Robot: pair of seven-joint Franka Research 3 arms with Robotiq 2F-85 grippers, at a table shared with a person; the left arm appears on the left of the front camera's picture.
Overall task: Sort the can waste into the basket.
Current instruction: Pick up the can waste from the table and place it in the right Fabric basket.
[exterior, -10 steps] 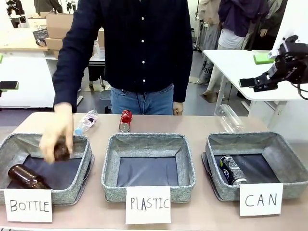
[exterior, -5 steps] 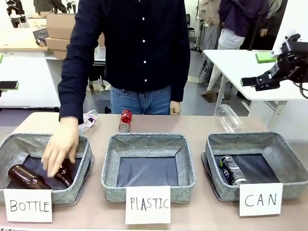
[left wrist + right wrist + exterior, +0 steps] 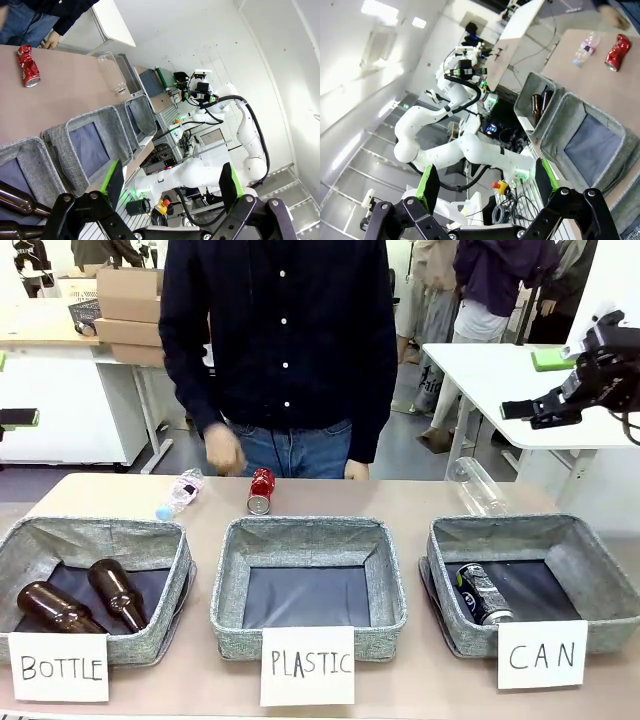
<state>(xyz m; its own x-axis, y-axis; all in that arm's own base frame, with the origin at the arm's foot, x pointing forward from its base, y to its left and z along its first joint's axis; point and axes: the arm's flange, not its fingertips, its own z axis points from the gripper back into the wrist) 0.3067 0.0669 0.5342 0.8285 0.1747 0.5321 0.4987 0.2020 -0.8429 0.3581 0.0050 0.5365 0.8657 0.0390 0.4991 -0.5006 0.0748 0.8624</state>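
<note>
Hanging high at the right, well above the counter [image 3: 420,495], the right tool [image 3: 515,408] points sideways. Its wrist camera shows its green pads [image 3: 430,186] spread apart with nothing between them. The left tool [image 3: 170,200] is also spread wide and empty. The person's hand [image 3: 224,451] is lifted at waist height behind the counter. White cards read "BOTTLE", "PLASTIC" and "CAN". The black can [image 3: 484,593] lies in the basket [image 3: 530,529] behind the "CAN" card [image 3: 542,653]. The red can [image 3: 261,490] lies on the counter beyond the middle basket [image 3: 300,530].
</note>
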